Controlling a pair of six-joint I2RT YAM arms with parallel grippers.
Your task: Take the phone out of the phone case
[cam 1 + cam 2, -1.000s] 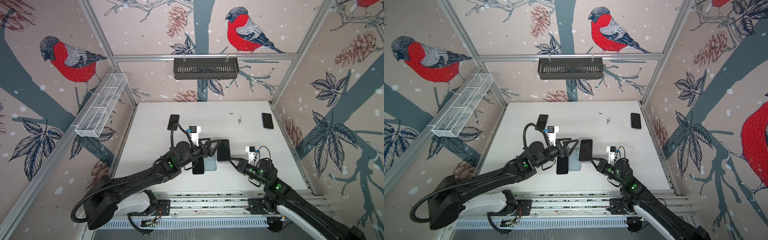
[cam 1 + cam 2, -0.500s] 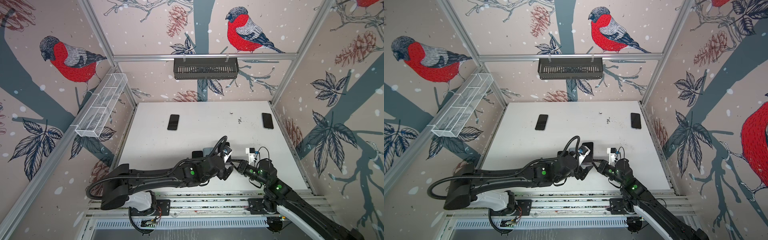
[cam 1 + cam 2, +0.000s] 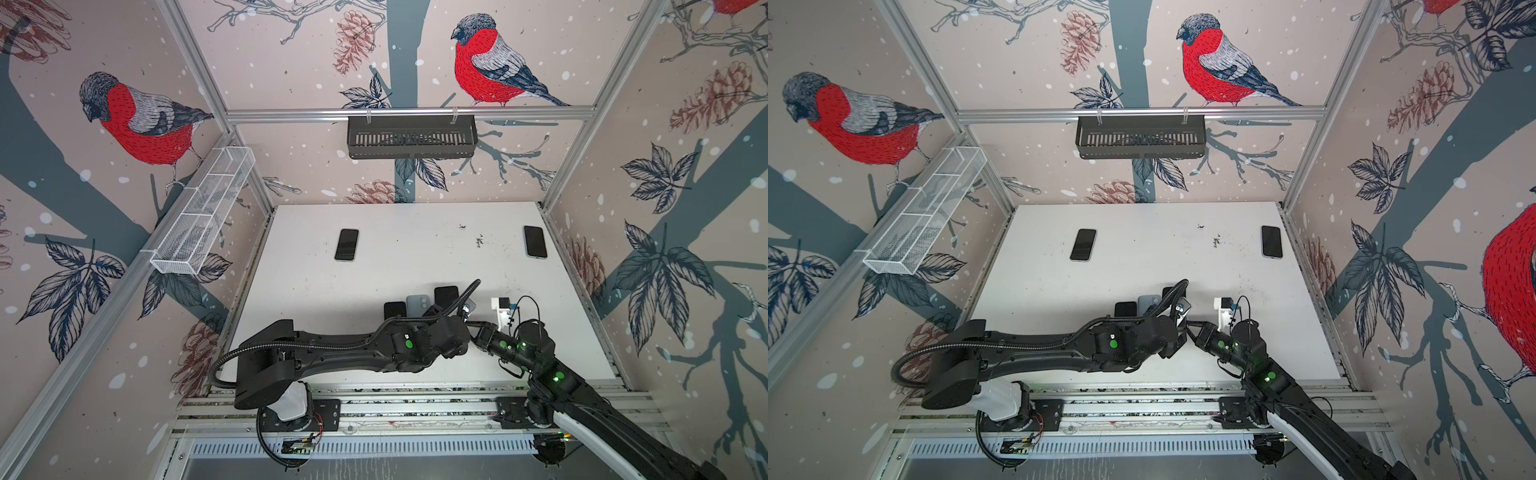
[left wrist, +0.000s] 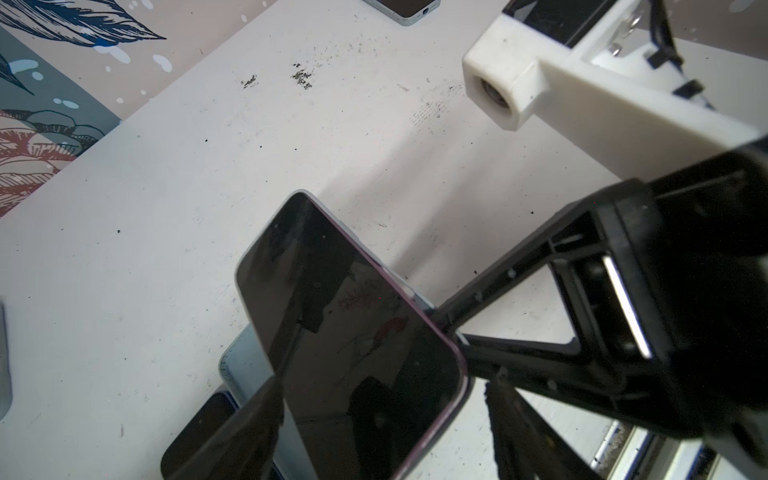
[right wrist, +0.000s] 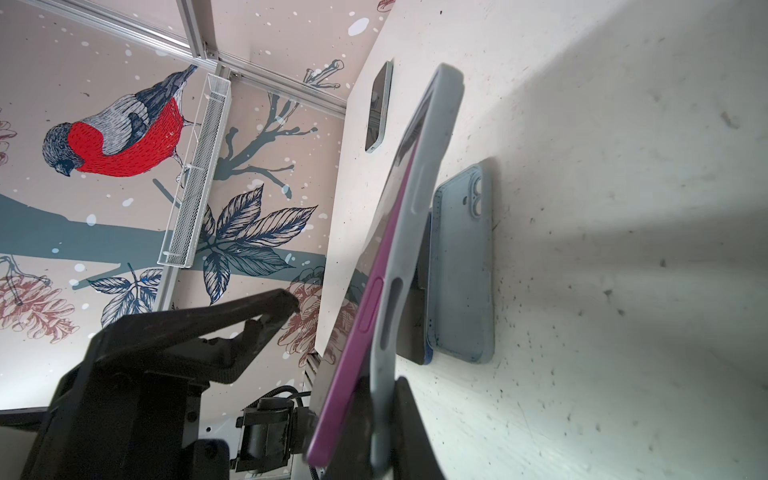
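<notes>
No text can be read

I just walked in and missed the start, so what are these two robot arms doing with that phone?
The right gripper is shut on the edge of a phone in a pale blue case, holding it tilted above the table. The left gripper has its jaws open on either side of the phone, not clamped on it. The phone is partly out of its case, but not fully separated yet. A spare blue case and a dark phone lie on the table nearby.
</notes>
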